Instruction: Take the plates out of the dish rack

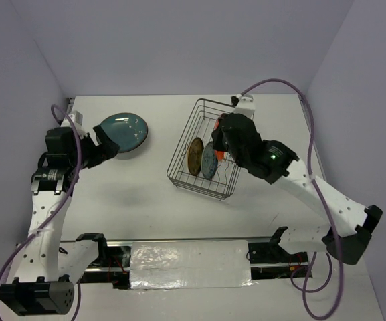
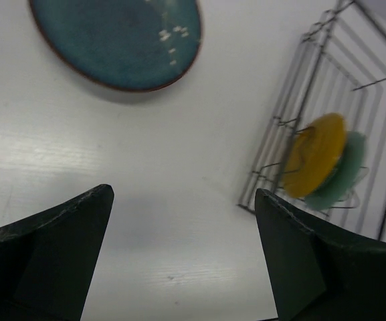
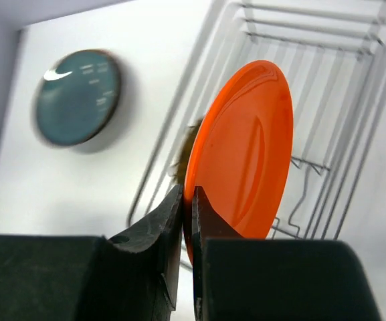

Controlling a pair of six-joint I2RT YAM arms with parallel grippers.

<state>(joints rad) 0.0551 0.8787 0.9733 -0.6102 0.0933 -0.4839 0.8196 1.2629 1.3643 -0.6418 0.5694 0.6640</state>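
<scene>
Right, top view first: the right hand (image 1: 218, 142) is raised above the dish rack (image 1: 181, 146) and clamped on the orange plate (image 1: 217, 124). The mustard plate (image 1: 195, 156) and grey-blue plate (image 1: 209, 160) are stood on edge in the rack below it. The teal plate (image 1: 122, 132) is laid flat on the worktop (image 1: 146, 200), well apart from the rack, with the left hand (image 1: 107, 148) moving next to it.

Left wrist view: the left hand (image 2: 182, 194) is spread wide, nothing held. Bare worktop is seen between the fingers.

Right wrist view: the jaws are pinched narrow on the orange plate (image 3: 243, 147), which is held upright above the rack. Only a thin strip of rim is gripped. Whether it is clear of the rack floor cannot be told.

Risks, as judged:
- The plate could be pivoted or dropped if lifted fast, since a smooth rim is held at one point.
- The lower edge could be snagged on a prong or the rack wall if the lift is not kept vertical, and the rack dragged.
- Neighbouring plates could be knocked by the arm.
</scene>
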